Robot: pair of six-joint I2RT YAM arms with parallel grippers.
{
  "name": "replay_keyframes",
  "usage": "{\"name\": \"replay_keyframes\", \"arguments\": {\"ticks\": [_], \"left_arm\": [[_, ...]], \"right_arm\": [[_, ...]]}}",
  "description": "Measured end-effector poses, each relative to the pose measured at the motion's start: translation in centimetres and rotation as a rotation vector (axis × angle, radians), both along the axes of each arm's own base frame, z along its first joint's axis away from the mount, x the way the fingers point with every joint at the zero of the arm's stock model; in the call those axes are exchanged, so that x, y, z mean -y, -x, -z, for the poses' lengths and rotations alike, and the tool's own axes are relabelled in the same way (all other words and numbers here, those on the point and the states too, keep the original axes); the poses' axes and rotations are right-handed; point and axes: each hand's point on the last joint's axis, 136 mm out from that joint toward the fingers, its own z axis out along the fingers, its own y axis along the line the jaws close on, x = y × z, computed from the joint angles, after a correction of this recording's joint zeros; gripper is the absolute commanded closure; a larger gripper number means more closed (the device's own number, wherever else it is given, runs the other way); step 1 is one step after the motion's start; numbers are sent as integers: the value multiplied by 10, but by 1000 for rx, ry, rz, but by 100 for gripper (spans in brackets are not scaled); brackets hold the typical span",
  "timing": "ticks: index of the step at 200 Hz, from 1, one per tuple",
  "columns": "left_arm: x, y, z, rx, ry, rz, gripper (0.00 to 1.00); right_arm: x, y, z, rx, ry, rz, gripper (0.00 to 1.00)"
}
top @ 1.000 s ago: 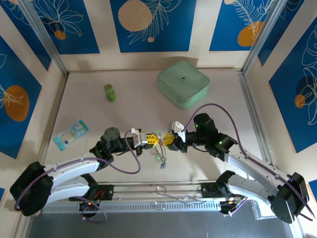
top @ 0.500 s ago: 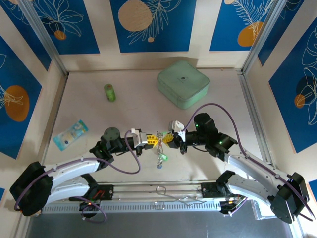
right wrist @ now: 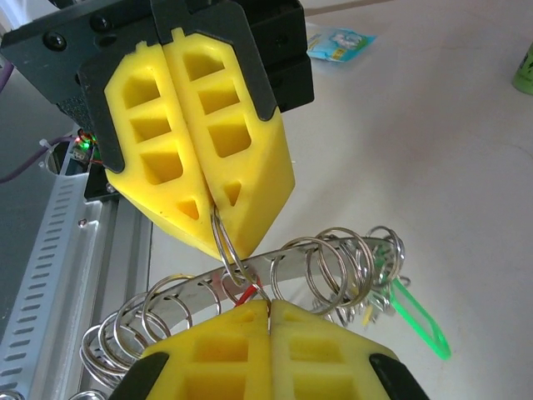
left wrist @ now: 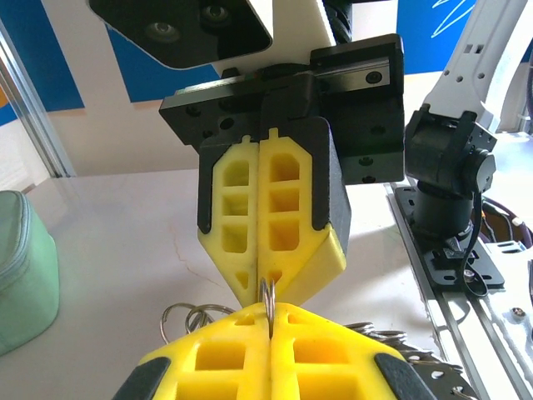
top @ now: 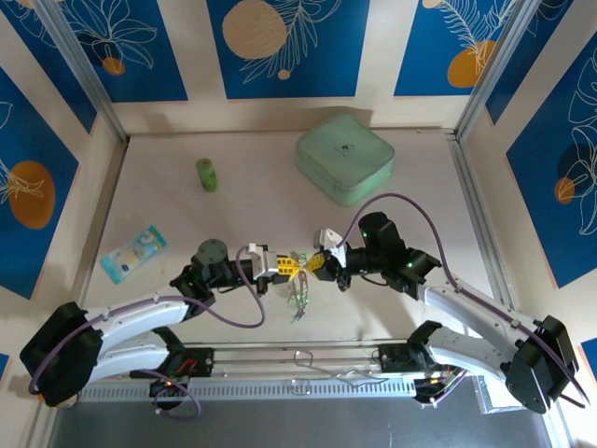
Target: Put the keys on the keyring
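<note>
The left gripper (top: 290,267) and the right gripper (top: 312,266) meet tip to tip above the near middle of the counter (top: 242,205). Both pairs of yellow fingers are clenched. In the right wrist view, a thin split ring (right wrist: 226,247) runs from the seam of the left fingers (right wrist: 179,125) down into the seam of the right fingers (right wrist: 208,358), so each pair is grasping that same wire loop. The left wrist view shows the same pinch, with the loop (left wrist: 267,296) standing upright between the two sets of closed tips.

The keyring (top: 298,301) hangs just below the meeting point, off to the near side. Close up it is a curved silvery band (right wrist: 289,259) with many small wire rings threaded along it. A bright green key tag (right wrist: 416,322) dangles from the bunch on the right. A sliver of a red tag (right wrist: 240,293) shows just beside the pinched loop. I cannot tell whether the loop is already threaded on the band.

A pale green box (top: 345,159) sits at the far right of the counter with its lid shut, so its contents cannot be seen. A green cylinder (top: 207,175) stands upright at the far left. A blue packet (top: 133,252) lies flat nearer the left edge. Both are well apart from the fingers.
</note>
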Motion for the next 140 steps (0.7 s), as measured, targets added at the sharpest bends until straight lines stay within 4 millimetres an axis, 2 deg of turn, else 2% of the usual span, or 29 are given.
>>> {"name": "replay_keyframes", "arguments": {"ticks": [25, 63, 106, 140], "left_arm": [[0, 0, -1, 2, 1, 2, 100], [1, 1, -1, 1, 2, 11, 100], [1, 3, -1, 0, 2, 21, 100], [1, 3, -1, 0, 3, 22, 100]], "right_arm": [[0, 1, 0, 2, 2, -2, 84], [3, 4, -12, 49, -25, -11, 75], [0, 8, -19, 67, -52, -36, 75], [-4, 7, -14, 55, -43, -44, 78]]}}
